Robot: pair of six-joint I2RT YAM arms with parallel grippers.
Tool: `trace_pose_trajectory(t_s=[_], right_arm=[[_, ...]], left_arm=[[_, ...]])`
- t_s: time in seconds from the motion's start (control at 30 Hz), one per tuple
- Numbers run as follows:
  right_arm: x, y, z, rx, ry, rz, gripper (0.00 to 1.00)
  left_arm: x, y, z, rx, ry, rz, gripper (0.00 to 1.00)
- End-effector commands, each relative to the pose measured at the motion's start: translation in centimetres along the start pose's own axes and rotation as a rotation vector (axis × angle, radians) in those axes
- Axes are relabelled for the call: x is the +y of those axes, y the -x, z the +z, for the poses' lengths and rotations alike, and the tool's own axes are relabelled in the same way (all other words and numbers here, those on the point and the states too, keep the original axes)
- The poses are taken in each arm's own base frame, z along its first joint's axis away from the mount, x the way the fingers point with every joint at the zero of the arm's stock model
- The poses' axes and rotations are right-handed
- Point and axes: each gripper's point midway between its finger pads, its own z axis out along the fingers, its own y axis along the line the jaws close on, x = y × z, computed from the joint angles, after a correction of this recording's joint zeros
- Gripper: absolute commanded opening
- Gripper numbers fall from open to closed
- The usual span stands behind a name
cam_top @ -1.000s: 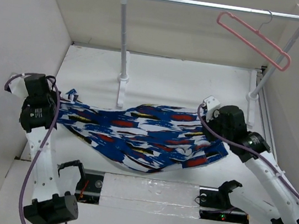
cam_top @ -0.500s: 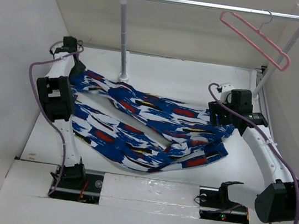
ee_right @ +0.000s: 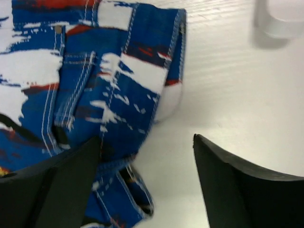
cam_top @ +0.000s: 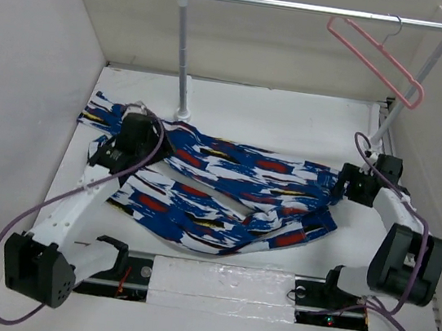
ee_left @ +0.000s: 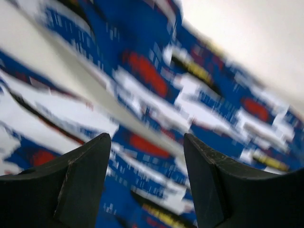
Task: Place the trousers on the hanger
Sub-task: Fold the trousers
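Observation:
The blue-and-white printed trousers (cam_top: pixel 234 188) lie spread across the table, legs to the left and waist to the right. My left gripper (cam_top: pixel 133 130) hovers over the left leg end; the left wrist view is blurred but shows it (ee_left: pixel 147 145) open with only the trousers (ee_left: pixel 156 90) below. At the waist end, my right gripper (cam_top: pixel 347 185) is also open; in its wrist view it (ee_right: pixel 147 145) straddles the waist edge of the trousers (ee_right: pixel 95 80) and bare table, gripping nothing. The pink hanger (cam_top: pixel 378 57) hangs by its hook from the rail at the back right, clear of both grippers.
A silver rail (cam_top: pixel 309 7) on two white posts (cam_top: pixel 184 53) stands at the back of the table. White walls close in on the left, back and right. A post foot (ee_right: pixel 285 19) lies just beyond the right gripper.
Both grippers have opened and let go of the trousers, which now lie slack farther back on the table. The left arm swung in over the leg end, and the right arm drew to the right.

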Motion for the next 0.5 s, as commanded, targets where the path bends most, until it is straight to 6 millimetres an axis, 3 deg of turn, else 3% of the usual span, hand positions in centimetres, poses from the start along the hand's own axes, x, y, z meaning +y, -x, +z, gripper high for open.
trace_pose_trajectory(t_s=[0.0, 0.03, 0.07, 0.13, 0.17, 0.2, 0.27, 0.3, 0.33, 0.37, 0.4, 0.47], right_arm=[[1.5, 2.7, 2.4, -0.09, 0.102, 0.058, 0.8], [1.5, 2.9, 3.0, -0.089, 0.107, 0.074, 0.73], [2.0, 3.4, 4.2, -0.099, 0.141, 0.101, 0.5], [2.4, 5.3, 5.4, -0.125, 0.181, 0.124, 0.2], [3.0, 5.2, 7.1, -0.091, 0.208, 0.147, 0.0], [3.9, 8.3, 7.1, -0.141, 0.234, 0.12, 0.0], [4.9, 10.3, 7.4, -0.157, 0.258, 0.101, 0.0], [5.6, 11.9, 6.7, -0.185, 0.257, 0.08, 0.04], [5.6, 12.3, 6.1, -0.195, 0.25, 0.079, 0.18], [6.1, 11.9, 5.5, -0.185, 0.24, 0.053, 0.6], [6.4, 12.3, 3.6, -0.213, 0.229, 0.023, 0.72], [5.4, 9.6, 2.1, -0.169, 0.174, -0.019, 0.83]], left_arm=[[2.5, -6.8, -0.6, 0.17, 0.028, 0.002, 0.58], [3.1, -8.5, -0.9, 0.219, 0.013, 0.003, 0.58], [3.2, -9.3, -1.3, 0.241, -0.002, 0.003, 0.58], [2.9, -10.8, -2.5, 0.279, -0.047, 0.021, 0.55], [2.2, -10.9, -3.0, 0.28, -0.07, 0.04, 0.54], [2.0, -10.9, -3.3, 0.269, -0.065, 0.056, 0.54], [0.9, -11.3, -4.0, 0.294, -0.076, 0.092, 0.54], [0.9, -11.5, -3.7, 0.304, -0.059, 0.106, 0.54], [1.0, -11.5, -3.5, 0.303, -0.045, 0.108, 0.55], [1.4, -11.6, -3.2, 0.303, -0.026, 0.112, 0.55], [2.3, -11.1, -2.4, 0.265, 0.033, 0.104, 0.56], [2.6, -11.3, -1.6, 0.256, 0.055, 0.091, 0.59]])
